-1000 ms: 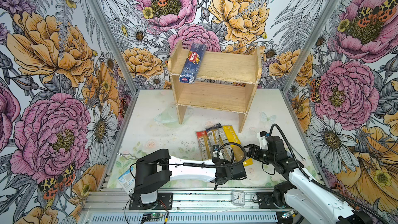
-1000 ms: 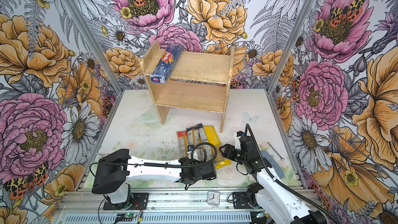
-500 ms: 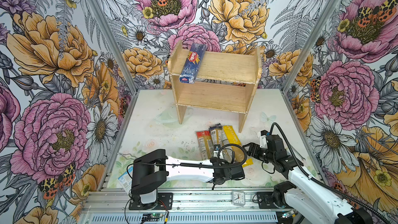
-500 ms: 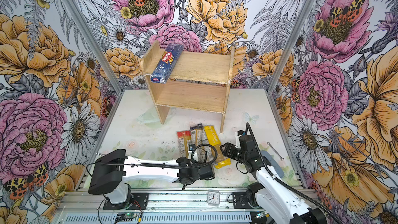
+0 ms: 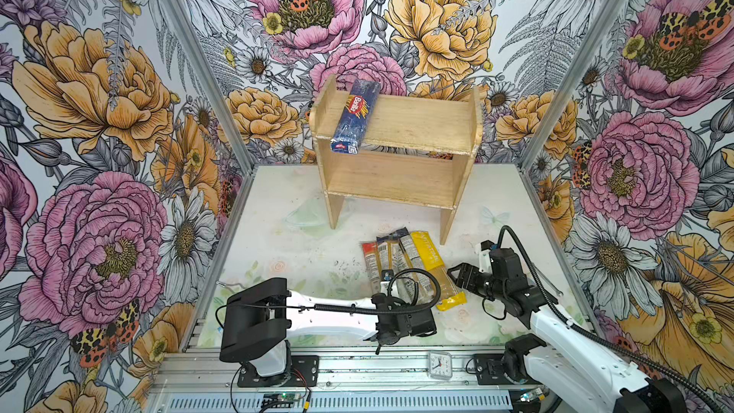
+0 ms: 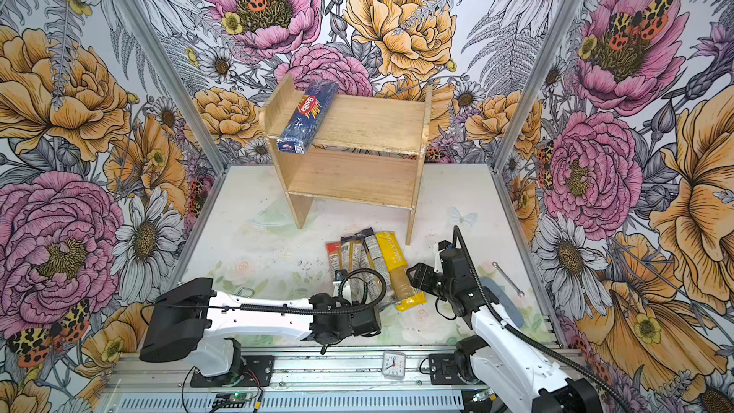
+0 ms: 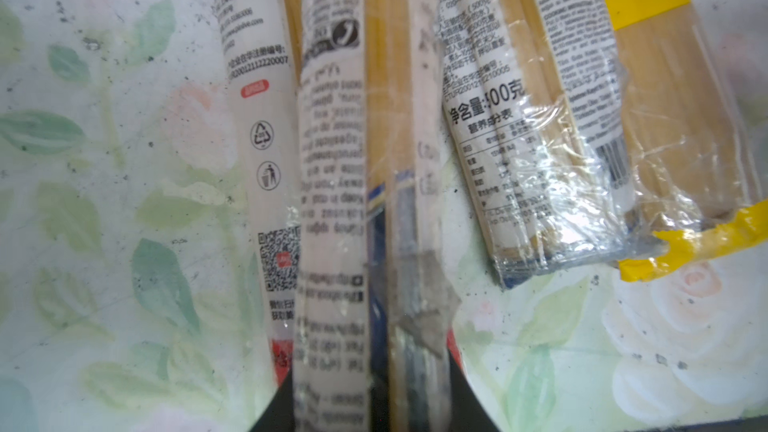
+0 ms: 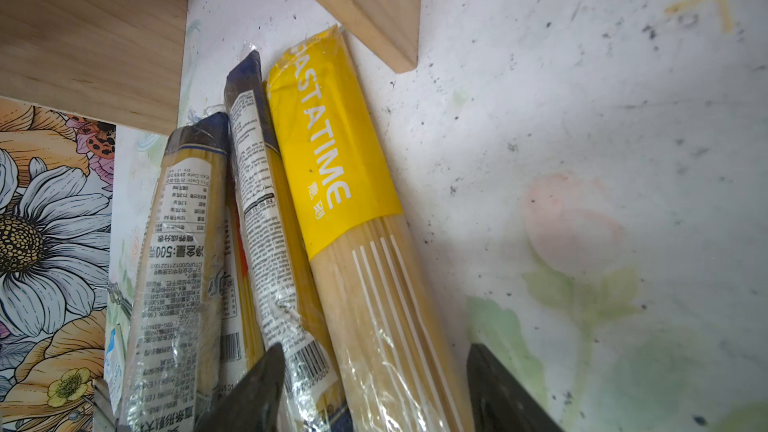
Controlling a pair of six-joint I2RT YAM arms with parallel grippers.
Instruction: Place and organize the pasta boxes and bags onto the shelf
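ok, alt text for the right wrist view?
A yellow Pastatime spaghetti pack lies on the floral tabletop, its near end framed by the open right gripper. Two clear blue-ended packs lie alongside; a wooden shelf leg stands beyond.

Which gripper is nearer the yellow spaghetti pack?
Right. The right gripper straddles the yellow pack with open jaws; the left gripper grips a clear pack farther along the row.
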